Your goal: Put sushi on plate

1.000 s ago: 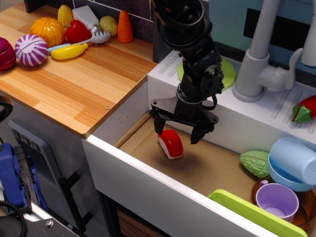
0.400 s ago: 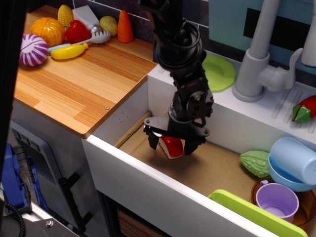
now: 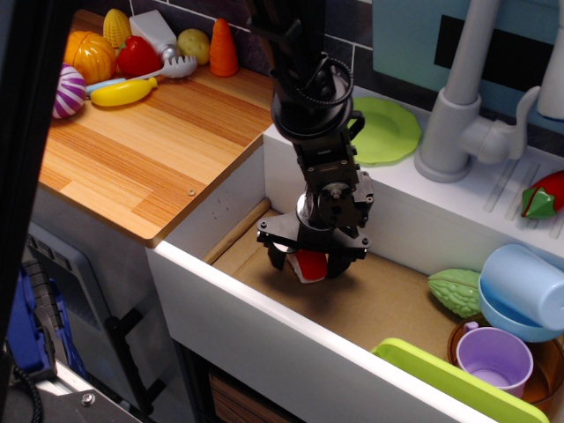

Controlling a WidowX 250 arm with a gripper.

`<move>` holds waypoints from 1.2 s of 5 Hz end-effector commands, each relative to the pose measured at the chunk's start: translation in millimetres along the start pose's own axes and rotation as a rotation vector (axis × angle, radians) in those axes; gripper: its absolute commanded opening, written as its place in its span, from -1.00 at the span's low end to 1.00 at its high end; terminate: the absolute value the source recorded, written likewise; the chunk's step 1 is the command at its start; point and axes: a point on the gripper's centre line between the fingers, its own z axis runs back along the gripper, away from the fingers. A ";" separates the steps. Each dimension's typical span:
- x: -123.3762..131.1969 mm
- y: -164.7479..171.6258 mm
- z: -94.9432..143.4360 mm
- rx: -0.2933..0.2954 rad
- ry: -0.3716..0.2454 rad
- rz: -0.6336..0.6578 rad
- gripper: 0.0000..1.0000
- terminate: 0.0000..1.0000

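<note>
The sushi (image 3: 307, 263), red on top with a white base, lies on the brown floor of the sink basin (image 3: 388, 295). My gripper (image 3: 308, 262) has come down over it. The jaws stand on either side of the sushi, close to it but still apart, so the gripper is open. The fingers (image 3: 278, 255) hide part of the sushi. The plate (image 3: 386, 130), round and light green, lies flat on the white ledge behind the basin, up and to the right of the gripper, partly hidden by the arm.
A green toy gourd (image 3: 456, 292), a blue cup (image 3: 525, 287), a purple cup (image 3: 494, 357) and a lime-green tray (image 3: 458, 384) crowd the basin's right side. The faucet (image 3: 463, 106) stands behind. Toy vegetables (image 3: 132, 53) lie on the wooden counter (image 3: 150, 150) at left.
The gripper has moved down and slightly left, from hovering above the sushi to straddling it at floor level. The sushi has stayed where it was.
</note>
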 end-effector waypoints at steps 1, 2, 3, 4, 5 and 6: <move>4.5 -2.7 8.7 0.010 0.006 0.004 -1.00 -1.00; 5.4 -1.8 41.8 0.074 -0.007 -0.015 -1.00 -1.00; 8.9 2.7 75.7 0.126 -0.048 -0.050 -1.00 -1.00; 13.0 5.6 102.7 0.158 -0.142 -0.115 -1.00 -1.00; 26.2 -1.0 120.1 0.149 -0.260 -0.262 -1.00 -1.00; 43.3 -15.8 127.5 0.109 -0.243 -0.345 -1.00 -1.00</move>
